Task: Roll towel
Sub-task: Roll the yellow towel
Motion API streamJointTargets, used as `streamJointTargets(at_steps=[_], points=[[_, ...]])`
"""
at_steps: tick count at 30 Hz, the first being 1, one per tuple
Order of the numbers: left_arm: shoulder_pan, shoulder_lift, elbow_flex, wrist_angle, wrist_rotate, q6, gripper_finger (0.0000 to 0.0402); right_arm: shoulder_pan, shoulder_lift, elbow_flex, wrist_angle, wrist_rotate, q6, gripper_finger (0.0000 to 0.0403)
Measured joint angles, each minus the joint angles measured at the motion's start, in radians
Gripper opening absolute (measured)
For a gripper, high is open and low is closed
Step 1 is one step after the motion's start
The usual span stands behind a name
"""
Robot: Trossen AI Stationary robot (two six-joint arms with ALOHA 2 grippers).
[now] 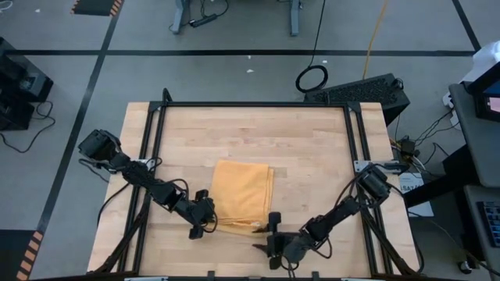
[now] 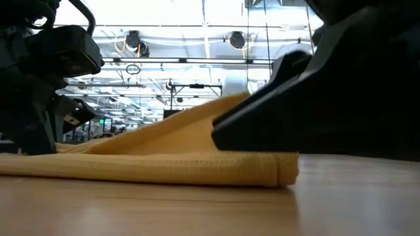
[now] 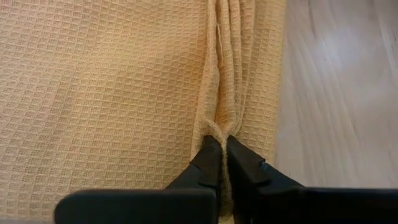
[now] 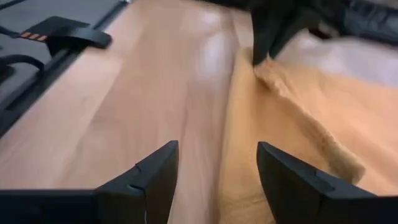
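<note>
The mustard-yellow towel point(image 1: 242, 191) lies folded in the middle of the table, its layered edges showing along its right side point(image 1: 271, 187). My left gripper point(image 1: 205, 225) is at the towel's near left corner, shut on a ridge of the cloth point(image 3: 219, 127). My right gripper point(image 1: 266, 236) stands open at the towel's near right corner. In the right wrist view its two fingers stand on either side of the towel's near edge point(image 4: 245, 168), and I cannot tell whether they touch it. My left gripper pinches a bunched ridge of the towel point(image 3: 219, 132) between its two fingers, close to the near edge at the left corner. The fingers slant down from the table's left side. Several layers are gathered in the pinch. The cloth there point(image 4: 268, 70) stands a little raised; a flap also stands up by my right gripper.
Bare wood point(image 1: 320, 156) lies to the right of and behind the towel. A black frame point(image 1: 258, 104) runs around the tabletop. Cables and a dark case point(image 1: 367, 90) lie on the floor beyond the far edge.
</note>
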Motion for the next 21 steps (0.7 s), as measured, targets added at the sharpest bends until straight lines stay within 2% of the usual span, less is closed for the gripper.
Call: streamJointTargets(at_steps=[5, 10, 16, 19, 21], points=[[0.0, 0.001, 0.0, 0.014, -0.058, 0.0, 0.005, -0.036, 0.0, 0.0, -0.122, -0.005, 0.178, 0.0208], [0.0, -0.023, 0.032, -0.031, -0.06, 0.002, 0.0125, -0.056, -0.002, 0.001, -0.202, -0.005, 0.323, 0.0208], [-0.016, -0.158, 0.064, -0.146, -0.087, 0.034, 0.0205, -0.064, -0.003, 0.002, -0.218, -0.016, 0.351, 0.0208], [-0.069, -0.202, 0.064, -0.129, -0.11, 0.069, 0.0218, -0.064, -0.003, 0.002, -0.219, -0.018, 0.354, 0.0207], [-0.129, -0.197, 0.064, -0.095, -0.171, 0.125, 0.022, -0.065, -0.003, 0.002, -0.221, -0.019, 0.363, 0.0201]])
